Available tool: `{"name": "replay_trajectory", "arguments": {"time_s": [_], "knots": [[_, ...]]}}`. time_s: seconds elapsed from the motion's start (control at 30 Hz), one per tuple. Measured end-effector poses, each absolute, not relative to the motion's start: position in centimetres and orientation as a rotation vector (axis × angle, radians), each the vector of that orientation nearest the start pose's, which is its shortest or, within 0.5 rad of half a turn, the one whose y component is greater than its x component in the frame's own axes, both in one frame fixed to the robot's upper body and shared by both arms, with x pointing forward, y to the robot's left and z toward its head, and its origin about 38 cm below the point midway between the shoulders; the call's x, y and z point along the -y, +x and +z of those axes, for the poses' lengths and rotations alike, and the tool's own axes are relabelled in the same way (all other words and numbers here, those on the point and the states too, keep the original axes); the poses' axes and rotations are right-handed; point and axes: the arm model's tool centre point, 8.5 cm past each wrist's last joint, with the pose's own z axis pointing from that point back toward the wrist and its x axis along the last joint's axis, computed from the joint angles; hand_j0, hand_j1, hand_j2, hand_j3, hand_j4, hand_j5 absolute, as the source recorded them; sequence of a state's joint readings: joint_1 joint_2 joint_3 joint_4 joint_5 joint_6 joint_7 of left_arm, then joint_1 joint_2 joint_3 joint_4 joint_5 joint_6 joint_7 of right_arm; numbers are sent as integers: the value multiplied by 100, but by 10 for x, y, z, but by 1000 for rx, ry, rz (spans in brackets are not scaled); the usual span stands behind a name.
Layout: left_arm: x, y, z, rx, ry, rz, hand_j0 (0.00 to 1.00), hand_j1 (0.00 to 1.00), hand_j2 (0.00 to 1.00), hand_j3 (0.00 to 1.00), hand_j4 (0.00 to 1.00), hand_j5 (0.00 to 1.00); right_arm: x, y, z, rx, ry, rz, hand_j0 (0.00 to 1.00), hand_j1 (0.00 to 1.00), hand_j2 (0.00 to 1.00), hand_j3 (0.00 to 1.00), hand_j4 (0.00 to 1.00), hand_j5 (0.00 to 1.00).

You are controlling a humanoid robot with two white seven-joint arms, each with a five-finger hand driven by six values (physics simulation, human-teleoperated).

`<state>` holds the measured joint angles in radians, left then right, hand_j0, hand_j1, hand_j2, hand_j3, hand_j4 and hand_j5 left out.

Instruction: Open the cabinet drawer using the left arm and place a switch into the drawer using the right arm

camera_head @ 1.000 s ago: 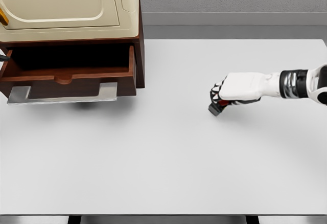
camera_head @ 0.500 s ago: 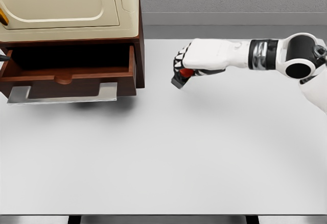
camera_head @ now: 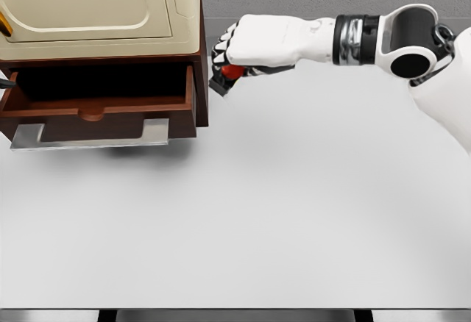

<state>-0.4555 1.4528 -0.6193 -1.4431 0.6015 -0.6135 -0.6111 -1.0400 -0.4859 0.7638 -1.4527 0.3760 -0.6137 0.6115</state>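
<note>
Right hand (camera_head: 239, 50): white, five-fingered, on a smooth white arm with a black-and-silver ringed wrist; fingers curled around a small dark grey block-shaped switch with a red button (camera_head: 223, 79), which is held above the surface, just beside the right edge of the cabinet. Cabinet (camera_head: 200, 65): dark brown wood-grain body, boxy, topped by a cream panel with a raised rounded border. Drawer (camera_head: 96, 105): reddish-brown wood, pulled out, with a curved notch in its front lip and a flat grey metal plate below; the interior is seen as dark, contents not discernible. Surface (camera_head: 280, 212): flat, matte white, rectangular.
</note>
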Motion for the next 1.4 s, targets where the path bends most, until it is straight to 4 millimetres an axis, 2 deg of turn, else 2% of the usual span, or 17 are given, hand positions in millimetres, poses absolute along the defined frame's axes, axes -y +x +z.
{"name": "replay_trajectory", "arguments": {"time_s": [0.13,0.47,0.7,0.93,1.23,1.27,1.33,1.4], "knots": [[-485,348,312,1394,121,-1475,100,100,100,100,100,100,119,461,350,-1985,436,-2557,47,47,47,47,47,47],[-485,348,312,1395,119,-1476,100,100,100,100,100,100,67,450,368,-1903,369,-2483,47,47,47,47,47,47],[-484,348,312,1396,119,-1477,100,100,100,100,100,100,30,451,364,-1861,296,-2488,47,47,47,47,47,47],[-484,349,312,1397,117,-1477,100,100,100,100,100,100,1,455,361,-1839,250,-2509,47,47,47,47,47,47],[-483,348,312,1396,116,-1478,100,100,100,100,100,100,-17,476,348,-1842,229,-2595,48,48,48,48,48,48],[-483,348,312,1397,115,-1478,100,100,100,100,100,100,-19,476,347,-1841,224,-2601,50,50,50,50,50,50],[-483,348,311,1396,115,-1479,100,100,100,100,100,100,-22,477,347,-1835,226,-2604,67,67,67,67,67,67],[-483,348,311,1396,116,-1479,100,100,100,100,100,100,-27,476,347,-1829,223,-2603,100,100,100,100,100,100]]}}
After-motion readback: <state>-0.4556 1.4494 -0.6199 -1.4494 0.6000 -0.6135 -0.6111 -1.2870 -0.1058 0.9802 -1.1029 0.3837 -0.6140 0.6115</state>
